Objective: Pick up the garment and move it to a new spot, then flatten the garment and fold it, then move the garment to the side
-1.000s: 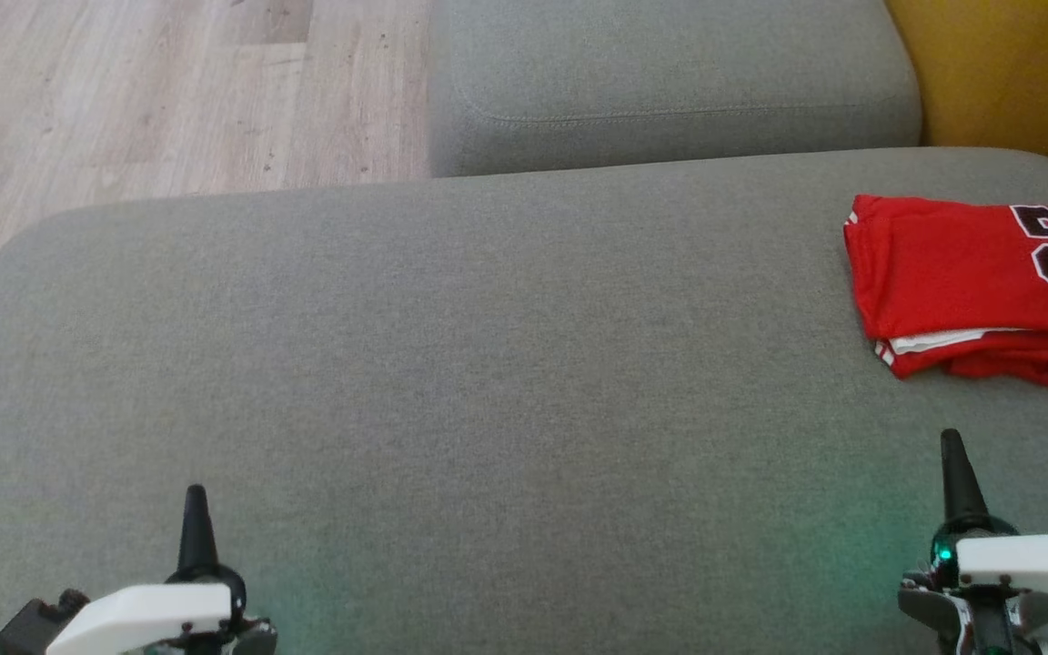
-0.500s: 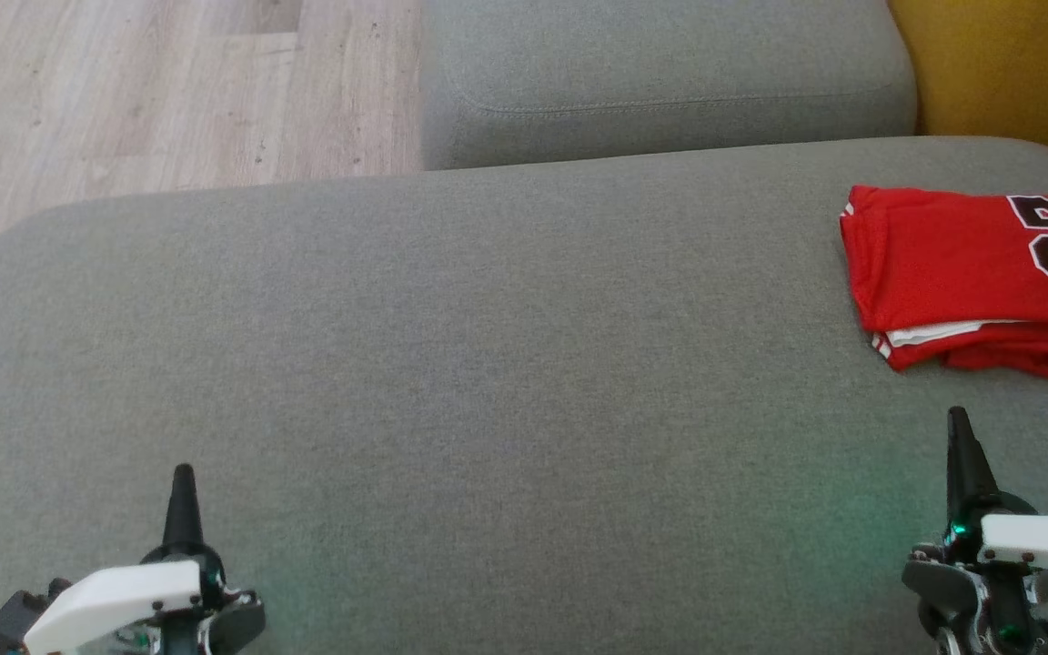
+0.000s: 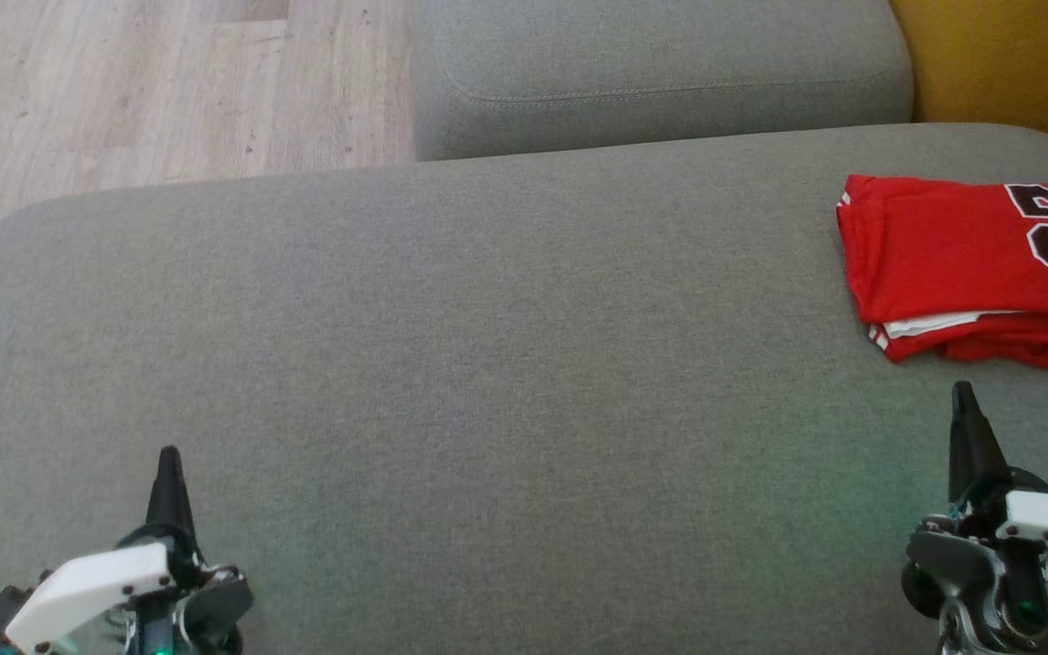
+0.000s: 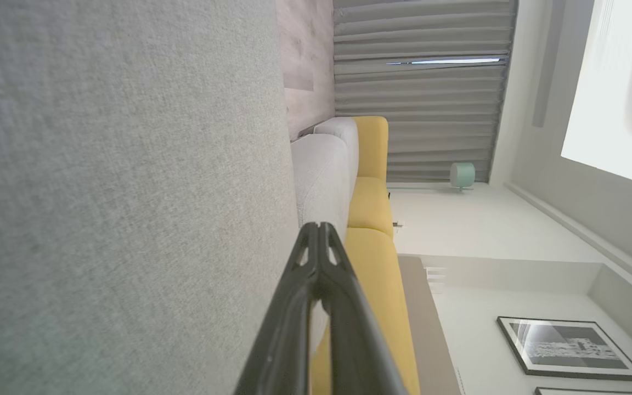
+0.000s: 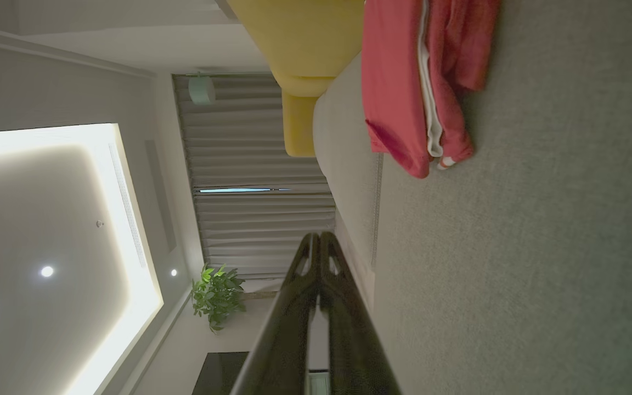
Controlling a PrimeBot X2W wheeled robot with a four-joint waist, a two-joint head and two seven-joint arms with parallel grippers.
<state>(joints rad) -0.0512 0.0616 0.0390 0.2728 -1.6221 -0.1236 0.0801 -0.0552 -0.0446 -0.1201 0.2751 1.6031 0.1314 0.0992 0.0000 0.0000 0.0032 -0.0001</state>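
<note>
The garment [image 3: 970,268] is a red jersey with black-and-white numbers, folded into a flat stack at the far right of the grey sofa cushion [image 3: 451,364]; its edge is cut off by the picture. In the right wrist view the garment [image 5: 404,82] lies at the top, its white trim showing between the layers. My right gripper [image 3: 965,409] is shut and empty, just short of the garment's near edge. My left gripper [image 3: 167,468] is shut and empty at the lower left, far from it. Both wrist views show fingertips pressed together, left gripper [image 4: 320,227], right gripper [image 5: 316,237].
A second grey cushion [image 3: 660,82] lies beyond the big one, with wooden floor [image 3: 142,91] to its left. A yellow cushion [image 3: 1015,73] borders the far right corner. The broad middle of the grey cushion is bare fabric.
The whole head picture has shifted, so the camera moved. Against the cushion both grippers have crept slightly forward; the garment lies as before and both grippers stay shut.
</note>
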